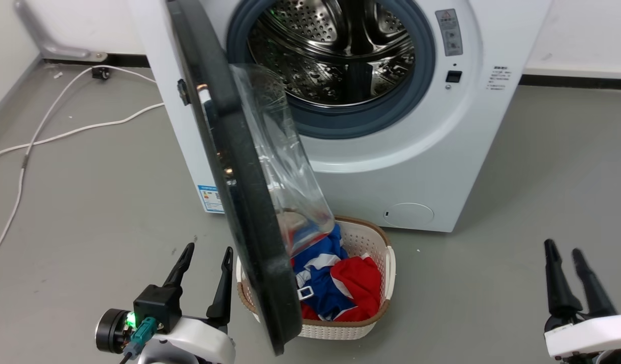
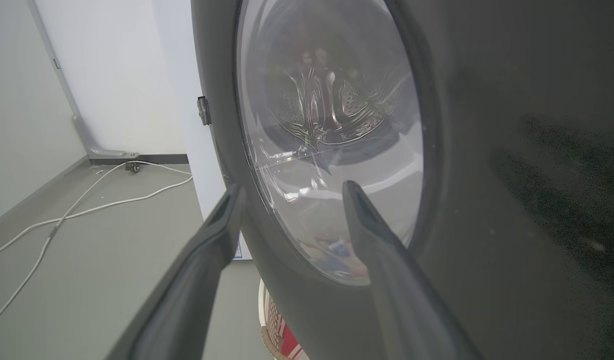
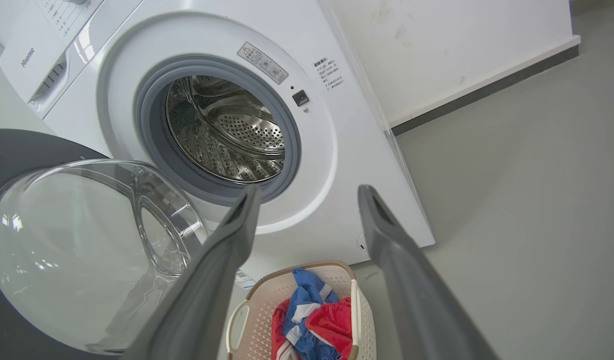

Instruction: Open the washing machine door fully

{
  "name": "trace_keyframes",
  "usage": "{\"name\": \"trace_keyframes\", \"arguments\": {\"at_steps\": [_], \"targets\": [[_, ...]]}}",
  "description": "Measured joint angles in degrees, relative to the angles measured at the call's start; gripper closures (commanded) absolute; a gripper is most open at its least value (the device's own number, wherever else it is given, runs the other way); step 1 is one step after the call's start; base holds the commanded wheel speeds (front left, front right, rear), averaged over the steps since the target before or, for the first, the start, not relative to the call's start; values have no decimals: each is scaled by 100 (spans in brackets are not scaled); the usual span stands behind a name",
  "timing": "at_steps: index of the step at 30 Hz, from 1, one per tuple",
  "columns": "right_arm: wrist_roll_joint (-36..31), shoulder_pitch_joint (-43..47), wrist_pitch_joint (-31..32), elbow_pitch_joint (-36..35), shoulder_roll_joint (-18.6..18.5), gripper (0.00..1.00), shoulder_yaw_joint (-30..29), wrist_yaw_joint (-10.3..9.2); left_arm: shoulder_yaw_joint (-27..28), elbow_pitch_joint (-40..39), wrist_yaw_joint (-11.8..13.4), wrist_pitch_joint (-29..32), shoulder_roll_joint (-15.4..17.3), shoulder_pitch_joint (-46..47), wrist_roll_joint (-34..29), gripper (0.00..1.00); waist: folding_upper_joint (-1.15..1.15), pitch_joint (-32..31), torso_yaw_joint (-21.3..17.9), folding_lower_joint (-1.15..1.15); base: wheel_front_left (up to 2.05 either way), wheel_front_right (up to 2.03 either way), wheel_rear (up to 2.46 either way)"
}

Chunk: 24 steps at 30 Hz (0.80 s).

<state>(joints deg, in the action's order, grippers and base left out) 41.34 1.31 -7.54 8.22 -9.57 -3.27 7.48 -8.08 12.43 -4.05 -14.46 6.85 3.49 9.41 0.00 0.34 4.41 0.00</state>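
The grey floor (image 1: 88,217) carries a white washing machine (image 1: 381,172) standing ahead of both pairs of fingers, a cream laundry basket (image 1: 389,263) just right of the left fingers (image 1: 223,288) and well left of the right fingers (image 1: 555,283), and white cables (image 1: 67,133) trailing ahead and left of the left fingers.

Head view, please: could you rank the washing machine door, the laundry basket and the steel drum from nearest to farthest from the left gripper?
From the left gripper:
1. The washing machine door: its dark edge is just right of the fingers.
2. The laundry basket: on the floor beyond the door, to the right.
3. The steel drum: inside the machine, farthest back.
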Motion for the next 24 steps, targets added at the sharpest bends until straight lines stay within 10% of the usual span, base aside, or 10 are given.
{"name": "trace_keyframes", "arguments": {"at_steps": [9, 24], "targets": [[-2926, 211, 270, -1474, 458, 0, -654, 1, 10, 5, 52, 18, 74, 5, 54, 0, 0, 86, -227, 0, 0, 0, 0], [-3231, 872, 523, -1604, 653, 0, -180, 1, -49, 29, 113, 16, 157, 8, 79, 0, 0, 10, -317, 0, 0, 0, 0]]}}
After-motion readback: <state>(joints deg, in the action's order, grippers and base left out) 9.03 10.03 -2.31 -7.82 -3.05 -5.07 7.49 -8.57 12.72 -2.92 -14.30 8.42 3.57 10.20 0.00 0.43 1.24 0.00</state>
